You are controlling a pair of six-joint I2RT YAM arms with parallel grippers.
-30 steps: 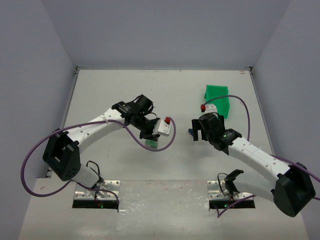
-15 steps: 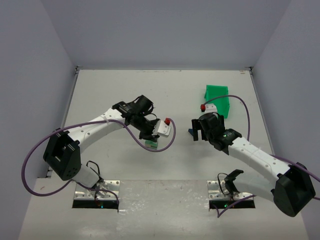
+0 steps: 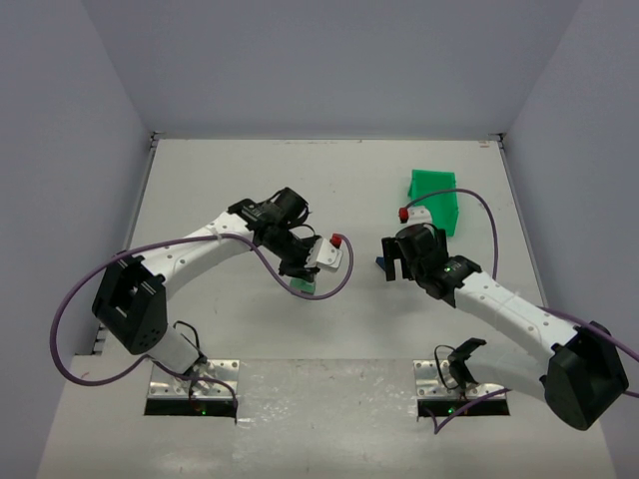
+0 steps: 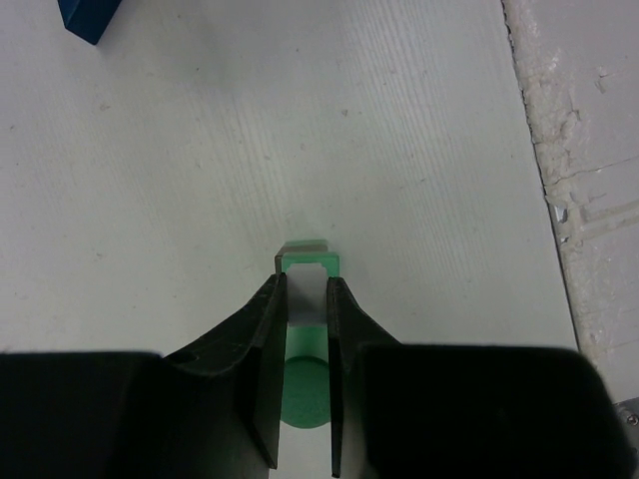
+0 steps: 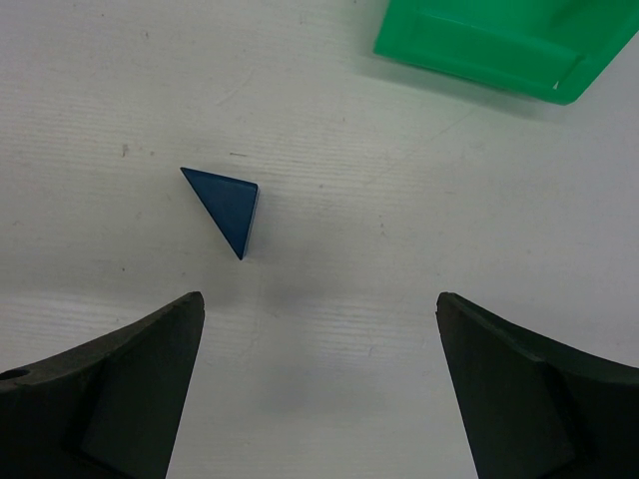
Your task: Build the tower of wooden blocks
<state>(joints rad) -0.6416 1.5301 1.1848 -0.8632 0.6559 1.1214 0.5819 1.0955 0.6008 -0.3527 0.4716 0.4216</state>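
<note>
Top external: left claw [image 3: 300, 271] is over the mid-surface [image 3: 220, 180] with a light green block [image 3: 302, 287] under it. Right claw [image 3: 391, 261] hovers by the dark blue wedge [image 3: 379, 264], near the green bin [image 3: 434, 192].

Left wrist: jaws clenched on a small whitish-grey block, well above the surface. Lower it onto the light green block, release gently, then lift straight up.

Right wrist: jaws spread wide and empty, with the dark blue wedge ahead, left of centre. Shift left before closing on its flat faces.
</note>
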